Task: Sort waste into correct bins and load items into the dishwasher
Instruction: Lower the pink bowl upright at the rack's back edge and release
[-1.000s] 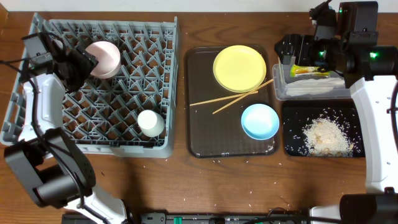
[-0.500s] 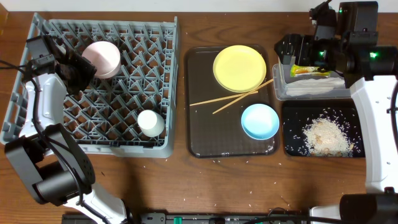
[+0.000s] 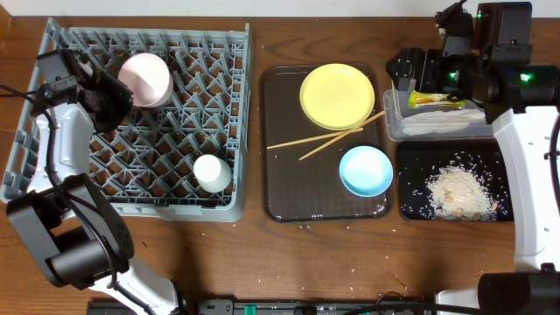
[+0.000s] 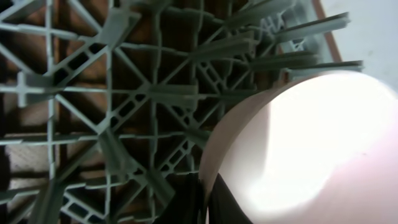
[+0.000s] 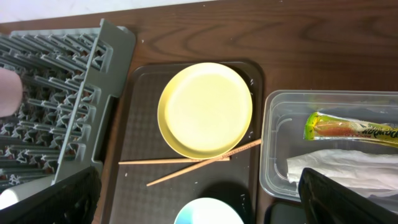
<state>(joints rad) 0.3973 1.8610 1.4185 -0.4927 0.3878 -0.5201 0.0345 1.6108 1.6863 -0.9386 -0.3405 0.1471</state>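
Item: white bowl [image 3: 144, 79], pinkish in this light, upright among pegs, rear-left of dish rack [image 3: 175, 166]; lies just R of L fingers [image 3: 119, 91], which look to pinch its near rim; L arm far nearer; R fingers [image 3: 407, 72] spread wide, held above clear tub [image 3: 390, 122].

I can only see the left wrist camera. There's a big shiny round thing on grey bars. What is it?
Observer: That's a pale bowl, sitting upright in the grey dish rack.
Operator: Is anything else in the rack?
Observer: Yes, a small white cup, apart from the bowl.
Operator: What isn't in the rack yet?
Observer: A yellow plate, a blue bowl and two chopsticks, all on the brown tray beside the rack.
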